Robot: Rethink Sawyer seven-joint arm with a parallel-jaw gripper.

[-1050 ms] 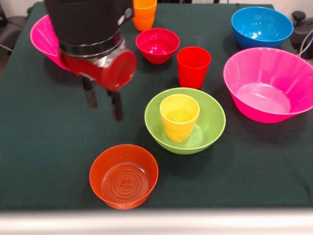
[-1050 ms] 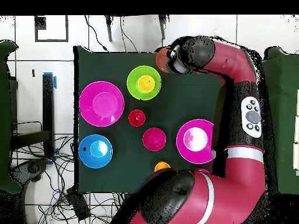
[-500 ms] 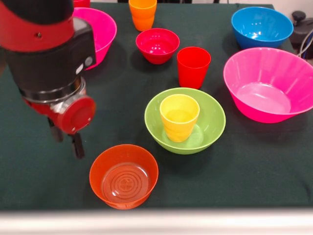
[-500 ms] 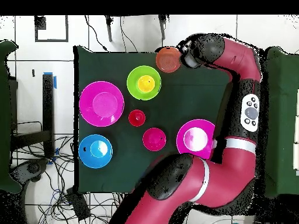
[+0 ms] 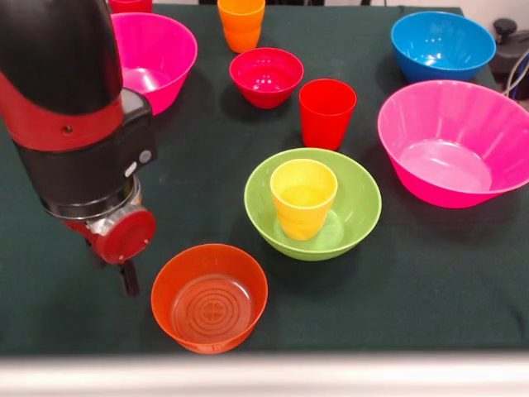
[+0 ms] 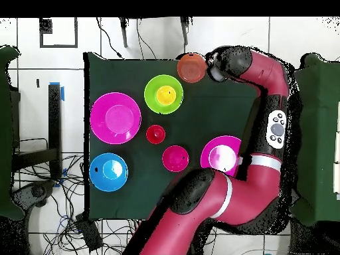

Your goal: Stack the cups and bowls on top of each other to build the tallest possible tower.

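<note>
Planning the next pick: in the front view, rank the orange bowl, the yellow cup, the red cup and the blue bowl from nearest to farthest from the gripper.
1. Orange bowl: right beside the gripper, at the near table edge.
2. Yellow cup: mid-table, standing inside the lime-green bowl.
3. Red cup: behind that bowl.
4. Blue bowl: far corner, opposite side.

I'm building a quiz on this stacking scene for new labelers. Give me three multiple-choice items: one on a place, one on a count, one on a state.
1. Where does the yellow cup stand?
A. in the blue bowl
B. in the lime-green bowl
C. on the cloth

2. How many hot-pink bowls are there?
A. one
B. two
C. three

3. What does the orange bowl hold?
A. nothing
B. a red cup
C. a yellow cup

Key: 1 B, the cup sits upright inside the green rim. 2 B, one at each side of the table. 3 A, its ringed bottom shows bare.
</note>
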